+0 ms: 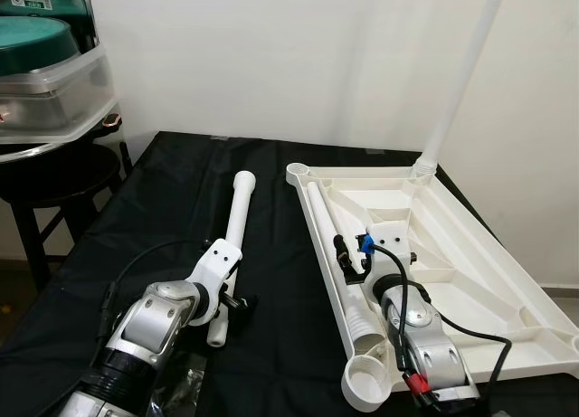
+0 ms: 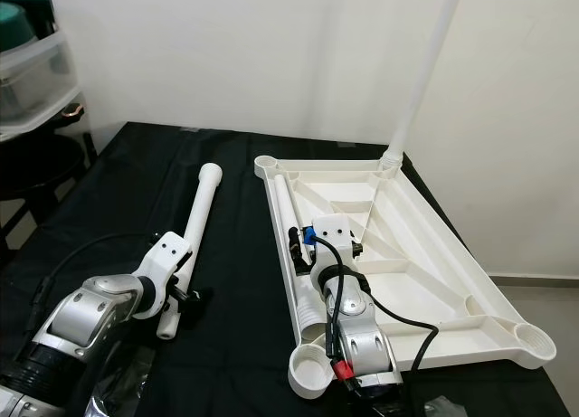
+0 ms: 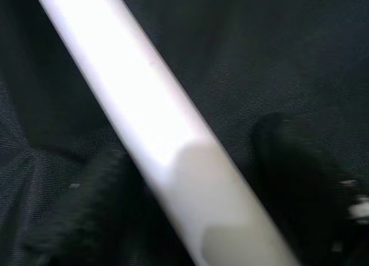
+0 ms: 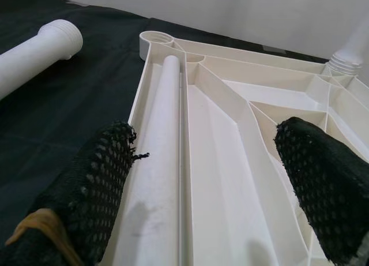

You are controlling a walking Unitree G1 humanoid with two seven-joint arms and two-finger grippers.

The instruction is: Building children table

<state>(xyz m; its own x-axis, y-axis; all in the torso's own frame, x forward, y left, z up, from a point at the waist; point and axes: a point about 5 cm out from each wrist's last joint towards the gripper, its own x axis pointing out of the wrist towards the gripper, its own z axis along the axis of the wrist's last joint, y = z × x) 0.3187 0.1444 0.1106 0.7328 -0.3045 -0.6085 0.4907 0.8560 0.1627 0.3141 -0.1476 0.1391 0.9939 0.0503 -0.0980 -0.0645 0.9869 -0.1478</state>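
On black desk [image 1: 163,191], upturned white tabletop [image 1: 470,254] with one leg [image 1: 457,82] already screwed upright at far corner. Left tool [image 1: 226,299] straddling second leg [image 1: 237,220] lying beside, grip not clear. Right tool [image 4: 202,179] open over third leg [image 4: 158,162] resting inside tabletop. Three legs seemingly left to mount.

White tabletop [image 1: 470,254] upside down on the black worktop [image 1: 181,182], one leg [image 1: 457,91] upright in its far corner; second leg [image 1: 327,254] lying inside its left rim; third leg [image 1: 237,220] loose on the worktop
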